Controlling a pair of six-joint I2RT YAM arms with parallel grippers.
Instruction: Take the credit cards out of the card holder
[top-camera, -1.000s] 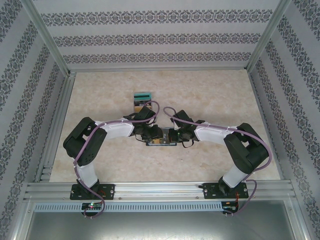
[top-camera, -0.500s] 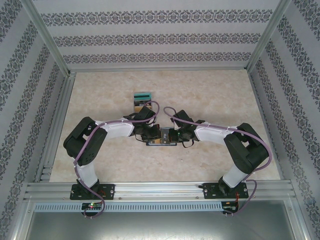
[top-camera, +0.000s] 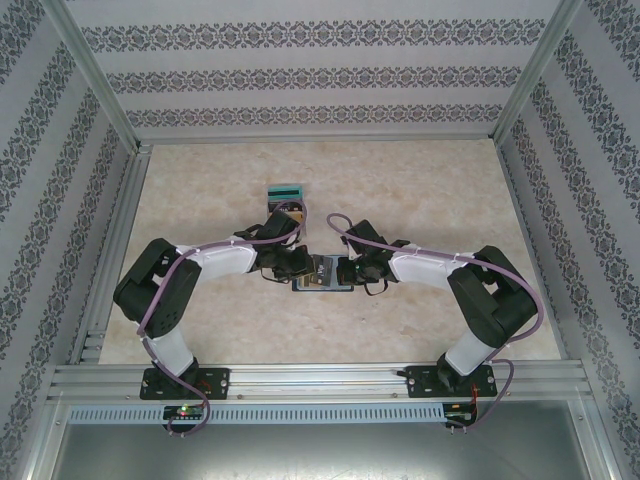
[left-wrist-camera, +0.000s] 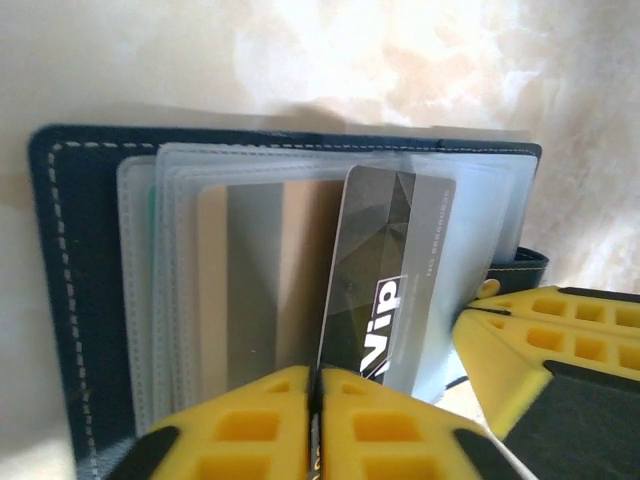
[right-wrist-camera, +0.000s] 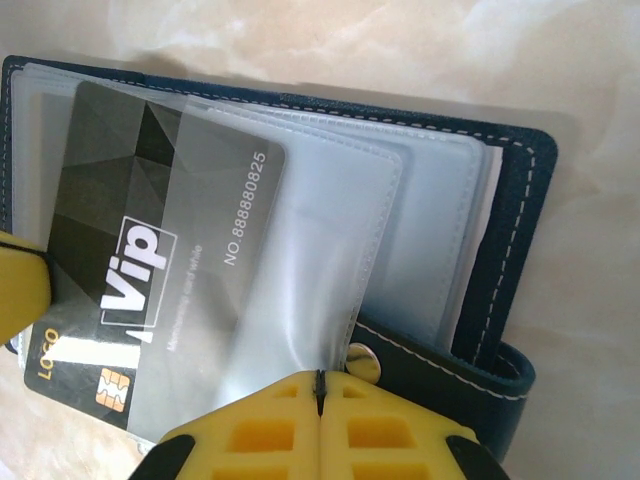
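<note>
The navy card holder (top-camera: 322, 276) lies open on the table between both grippers. In the left wrist view its clear sleeves (left-wrist-camera: 190, 250) fan out, and a dark "VIP" credit card (left-wrist-camera: 385, 260) sticks partway out of one. My left gripper (left-wrist-camera: 316, 385) is shut on that card's near edge. Another tan and grey card (left-wrist-camera: 265, 280) sits inside a sleeve. In the right wrist view the same VIP credit card (right-wrist-camera: 120, 200) lies half out of its sleeve, and my right gripper (right-wrist-camera: 319, 385) is shut on the sleeve's edge beside the snap tab (right-wrist-camera: 365, 360).
A tray of teal, black and tan cards stands just behind my left gripper (top-camera: 303, 266). My right gripper (top-camera: 342, 272) is a few centimetres from the left one. Metal frame rails (top-camera: 110, 250) and patterned walls border the table.
My left arm has drawn back to the left, its elbow swinging outward, and the gripper has shifted slightly left with the card. The right arm has stayed still.
</note>
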